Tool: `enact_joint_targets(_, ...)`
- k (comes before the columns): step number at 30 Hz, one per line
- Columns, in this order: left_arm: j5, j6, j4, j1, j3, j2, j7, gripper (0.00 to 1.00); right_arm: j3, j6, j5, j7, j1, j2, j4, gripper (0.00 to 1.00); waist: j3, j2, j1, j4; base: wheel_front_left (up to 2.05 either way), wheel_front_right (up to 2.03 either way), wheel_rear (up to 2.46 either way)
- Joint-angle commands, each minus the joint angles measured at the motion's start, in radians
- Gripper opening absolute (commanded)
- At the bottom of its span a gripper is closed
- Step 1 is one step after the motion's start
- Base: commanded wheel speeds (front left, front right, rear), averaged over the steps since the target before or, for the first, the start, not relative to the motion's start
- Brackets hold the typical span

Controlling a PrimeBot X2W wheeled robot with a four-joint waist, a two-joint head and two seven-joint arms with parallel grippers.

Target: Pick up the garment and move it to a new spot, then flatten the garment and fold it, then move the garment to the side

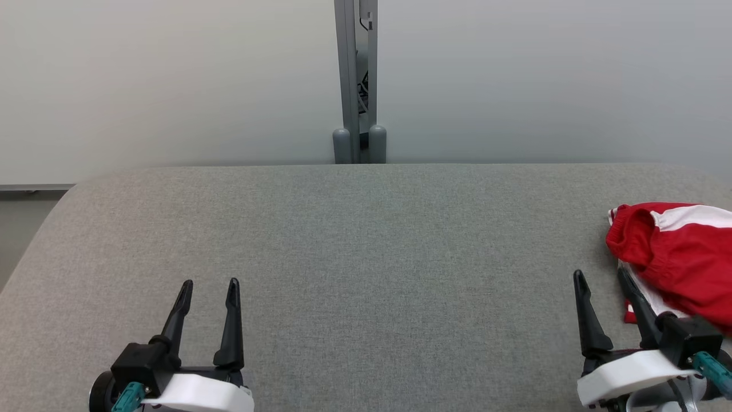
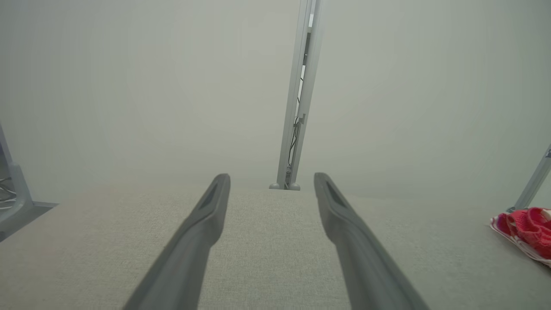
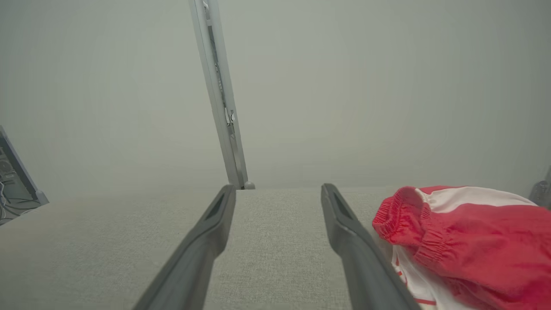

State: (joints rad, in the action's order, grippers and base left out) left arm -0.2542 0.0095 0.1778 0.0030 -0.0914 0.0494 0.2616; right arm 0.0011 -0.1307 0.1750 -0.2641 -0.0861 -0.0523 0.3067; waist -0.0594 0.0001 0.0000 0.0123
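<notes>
The garment (image 1: 680, 252) is a red piece with white stripes, lying bunched up at the right edge of the grey table (image 1: 366, 246). It also shows in the right wrist view as a crumpled heap (image 3: 469, 232) and far right in the left wrist view (image 2: 525, 228). My right gripper (image 1: 601, 277) stands open just left of the garment, its right finger close beside the cloth, nothing between the fingers. At the lower left my left gripper (image 1: 209, 284) is open and empty, far from the garment.
A pale wall stands behind the table, with a grey upright post (image 1: 359, 80) at its middle. The table's left corner is rounded, with floor (image 1: 17, 229) beyond it. A broad stretch of grey cloth surface lies between the two grippers.
</notes>
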Motion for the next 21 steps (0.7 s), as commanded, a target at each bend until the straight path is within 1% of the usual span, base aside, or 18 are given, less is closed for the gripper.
enact_joint_targets(1, 0.005, 0.002, 0.003, 0.01, -0.001, 0.004, 0.003, 1.0, -0.005, 0.0, -0.003, 0.0, 0.01, -0.001, 0.002, 1.0, -0.001, -0.0001, 0.0, -0.001, 0.0, 0.0, 0.0)
enact_joint_targets(6, 0.01, 0.006, 0.013, 0.024, -0.008, 0.004, 0.003, 1.0, 0.0, 0.0, 0.01, 0.0, 0.04, -0.001, 0.012, 1.0, -0.008, -0.0001, 0.0, -0.004, 0.0, 0.0, 0.0)
enact_joint_targets(21, -0.005, -0.011, 0.04, 0.025, -0.011, 0.004, 0.003, 1.0, 0.007, 0.0, 0.048, 0.0, 0.042, -0.001, 0.019, 1.0, -0.01, -0.0001, 0.0, -0.009, 0.0, 0.0, 0.0)
